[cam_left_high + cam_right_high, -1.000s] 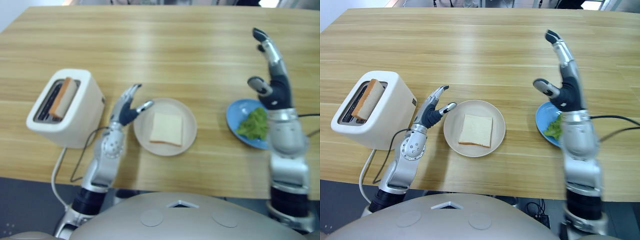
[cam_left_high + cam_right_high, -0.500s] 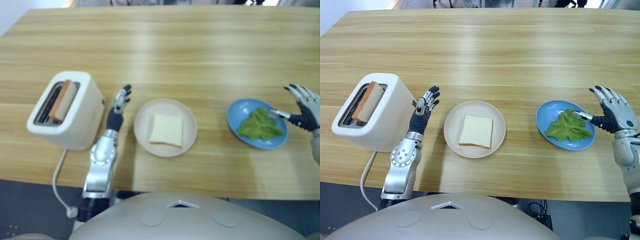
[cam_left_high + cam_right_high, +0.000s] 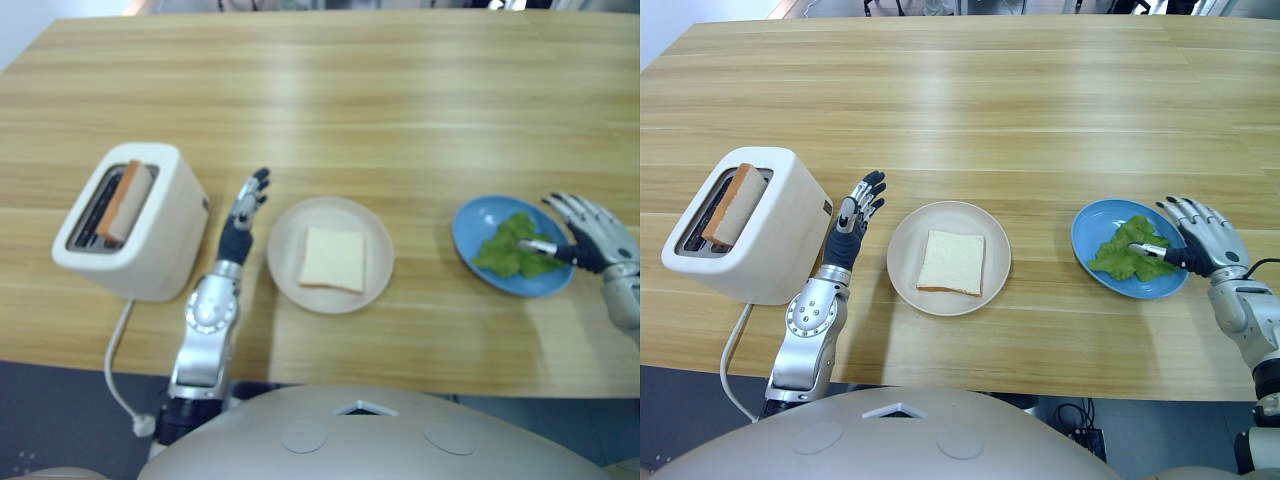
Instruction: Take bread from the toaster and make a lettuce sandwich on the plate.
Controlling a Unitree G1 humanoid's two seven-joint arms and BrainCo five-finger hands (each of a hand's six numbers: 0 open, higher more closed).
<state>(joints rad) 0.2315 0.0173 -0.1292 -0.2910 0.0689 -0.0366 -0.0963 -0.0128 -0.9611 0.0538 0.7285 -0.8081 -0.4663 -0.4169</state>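
One lettuce leaf [image 3: 1120, 256] beside right robot hand [image 3: 1201, 237]

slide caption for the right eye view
Right hand at the green lettuce leaf on a round blue plate; square white bread slice on a round beige plate

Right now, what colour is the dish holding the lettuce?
Blue. The dish under the lettuce shows best in the right eye view.

Wooden counter [image 3: 1040, 120]: pale planks, grain running left to right, filled most of view. Blue dish [image 3: 1085, 235] sat on counter's right part, near front edge. Dark grey floor [image 3: 670, 410] showed below front edge.
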